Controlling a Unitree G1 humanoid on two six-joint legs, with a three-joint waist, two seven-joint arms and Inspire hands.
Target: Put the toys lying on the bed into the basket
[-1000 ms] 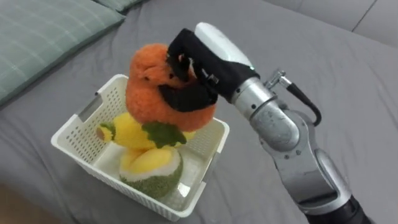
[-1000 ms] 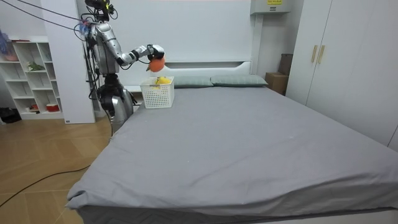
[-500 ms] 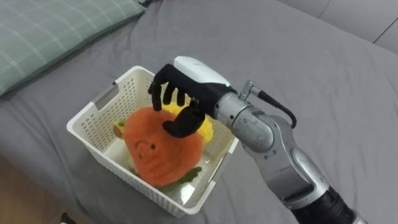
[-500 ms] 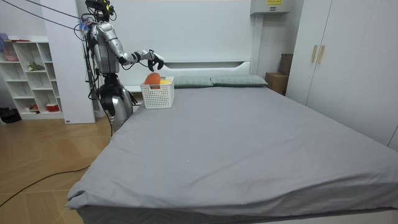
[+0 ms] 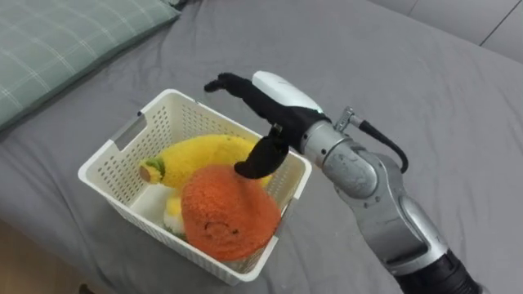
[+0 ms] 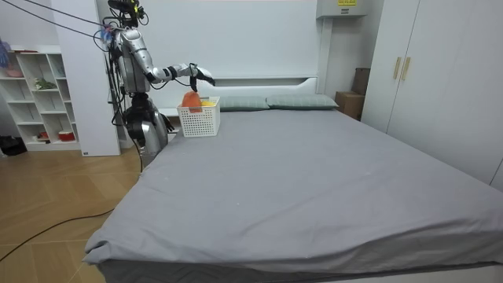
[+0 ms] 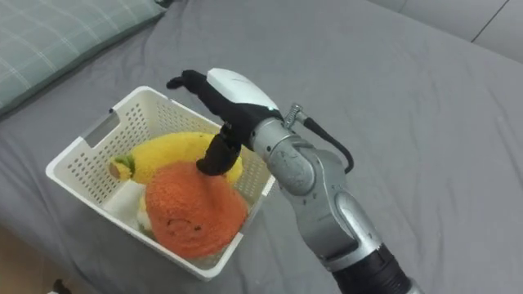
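So the right hand (image 5: 265, 102) is spread wide over the basket (image 5: 167, 122), fingers stretched out, thumb hanging down, holding nothing. The orange plush toy (image 5: 227, 214) sits in the basket right below the thumb tip, a bit to the palm side; can't tell if they touch. It's roundish, so no real long axis. The banana toy (image 5: 208, 155) lies under the fingers, lengthwise away from the wrist. The basket rim runs just under the wrist, so I'd guess lifting straight up, then back over the bare grey bed (image 5: 392, 73), is the easy exit.
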